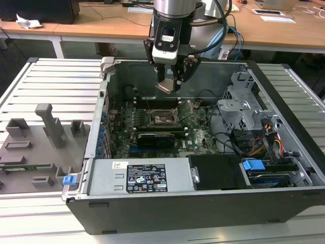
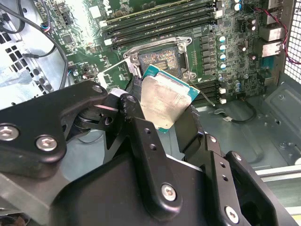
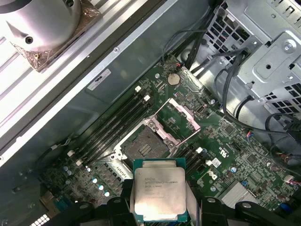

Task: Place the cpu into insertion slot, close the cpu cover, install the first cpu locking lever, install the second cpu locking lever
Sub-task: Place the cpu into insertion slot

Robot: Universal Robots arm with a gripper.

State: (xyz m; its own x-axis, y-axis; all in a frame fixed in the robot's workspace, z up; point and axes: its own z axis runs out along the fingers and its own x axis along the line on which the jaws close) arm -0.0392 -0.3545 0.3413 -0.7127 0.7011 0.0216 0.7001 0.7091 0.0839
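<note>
In the exterior view we see the gripper [image 1: 170,85] hanging inside the open computer case [image 1: 177,203], which sits on a slatted metal table [image 1: 51,76]. The cpu [image 1: 165,87] shows there as a small, pale, tilted plate at the gripper's tip, in the air above the motherboard [image 1: 200,134]. From that view alone we cannot judge the grip.

Both wrist views settle it. The jaws are closed on the cpu, one black finger on each of two opposite edges, and its silvery top faces the cameras.

In the first wrist view we see the insertion slot [image 3: 143,142] lying bare and dark, apart from the held chip. The cpu cover [image 3: 189,133] is swung open just beside the slot, its square window plain to see. Long memory slots [image 3: 106,129] run along the slot's other side.

The second wrist view adds the chip's green rim.
</note>
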